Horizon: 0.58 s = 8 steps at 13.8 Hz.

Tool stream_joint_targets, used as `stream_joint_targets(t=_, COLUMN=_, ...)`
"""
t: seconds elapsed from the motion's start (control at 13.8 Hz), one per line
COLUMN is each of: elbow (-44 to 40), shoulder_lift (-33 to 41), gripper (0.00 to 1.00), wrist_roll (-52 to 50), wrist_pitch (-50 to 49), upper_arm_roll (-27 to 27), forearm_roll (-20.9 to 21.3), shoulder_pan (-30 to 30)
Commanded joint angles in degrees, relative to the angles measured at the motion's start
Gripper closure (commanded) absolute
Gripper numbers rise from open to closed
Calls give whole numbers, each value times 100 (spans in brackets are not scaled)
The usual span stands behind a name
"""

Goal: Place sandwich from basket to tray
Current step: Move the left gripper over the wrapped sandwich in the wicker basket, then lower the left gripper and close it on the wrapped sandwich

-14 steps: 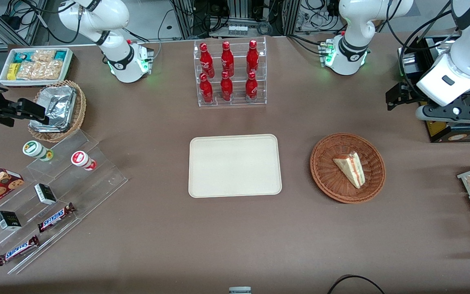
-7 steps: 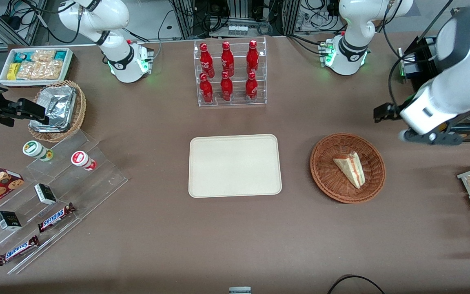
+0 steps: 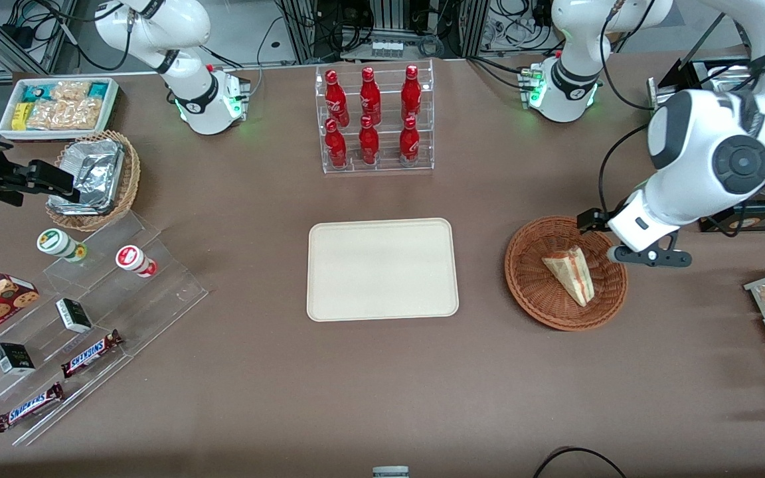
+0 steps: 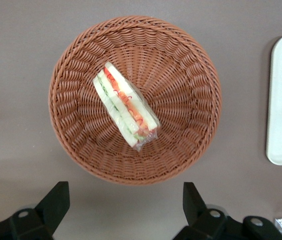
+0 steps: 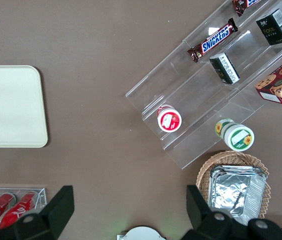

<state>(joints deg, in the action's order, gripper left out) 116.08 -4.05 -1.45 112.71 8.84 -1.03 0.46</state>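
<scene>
The sandwich (image 4: 125, 106) is lying flat in the basket (image 3: 535, 292), beside the bare tray (image 3: 382, 269). The gripper (image 4: 126, 207) is hung over the basket's rim, fingers (image 4: 56, 200) spread wide, nothing gripped.

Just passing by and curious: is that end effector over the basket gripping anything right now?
Left arm's end effector: open, holding nothing, hovering over the wicker basket; the wrapped sandwich lies in the basket untouched.
</scene>
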Motion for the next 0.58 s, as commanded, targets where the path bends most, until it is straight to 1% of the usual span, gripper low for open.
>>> stream_joint_targets(t=0.0, elbow=695, shoulder_lift=300, gripper=0, wrist_roll=-170, wrist_pitch=758, upper_arm_roll=30, forearm_roll=-55, shoulder_pan=68)
stream_joint_targets(t=0.15, elbow=986, shoulder_lift=291, gripper=0, wrist_roll=-870, wrist_pitch=1296, upper_arm_roll=38, forearm_roll=-55, shoulder_pan=68)
stream_joint_targets(t=0.36, elbow=996, shoulder_lift=195, gripper=0, wrist_roll=-2093, wrist_pitch=1499, upper_arm_roll=47, forearm_roll=-64, shoulder_pan=59)
stream_joint_targets(t=0.51, elbow=1075, shoulder_lift=151, gripper=0, wrist_roll=-3198, wrist_pitch=1770, upper_arm_roll=47, forearm_roll=-64, shoulder_pan=59)
